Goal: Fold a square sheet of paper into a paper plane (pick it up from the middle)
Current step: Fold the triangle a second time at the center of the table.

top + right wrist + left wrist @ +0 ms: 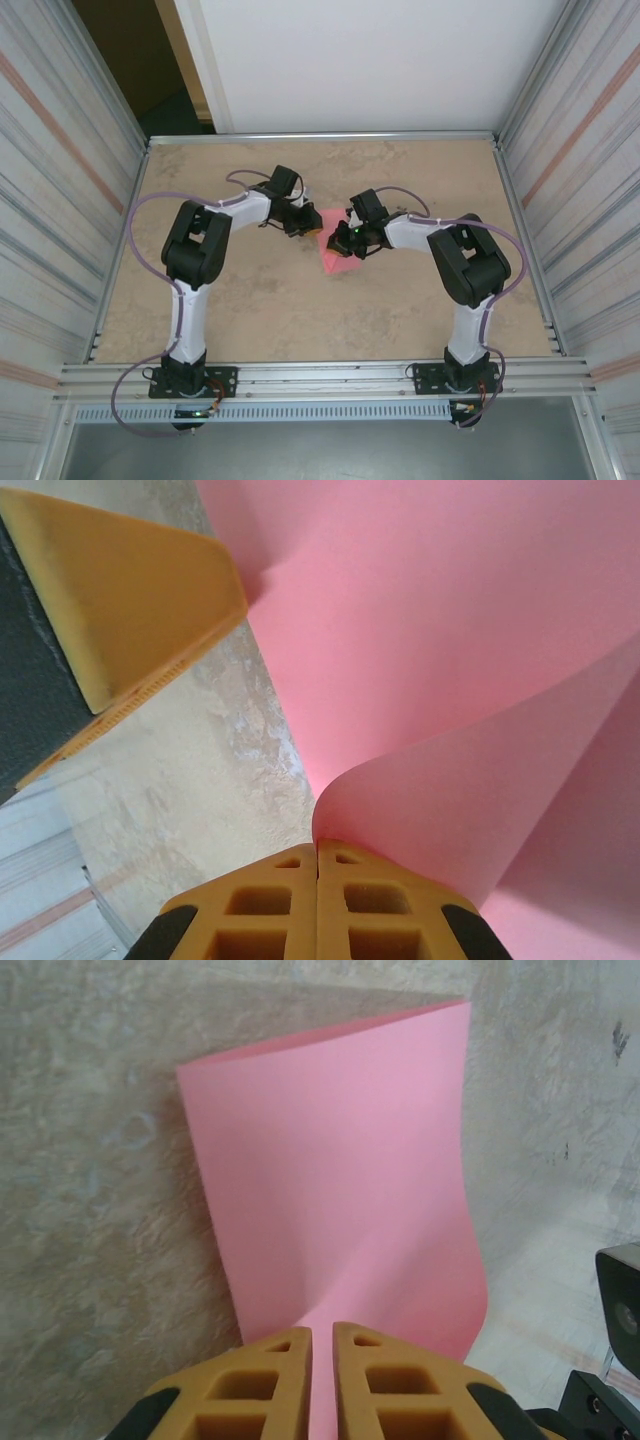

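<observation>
Left claw (322, 1332) and right claw (317, 848) each pinch the square sheet of paper (340, 1180), which curls up off the tabletop (90, 1210) between them; it looks featherlight, floppy (probably crease-prone); hold edges gently, near mid-side.

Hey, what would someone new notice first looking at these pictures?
The pink paper catches the eye first, bowed into a curve near the middle of the table. The left end effector and the right end effector face each other there, each pinching the paper.
</observation>
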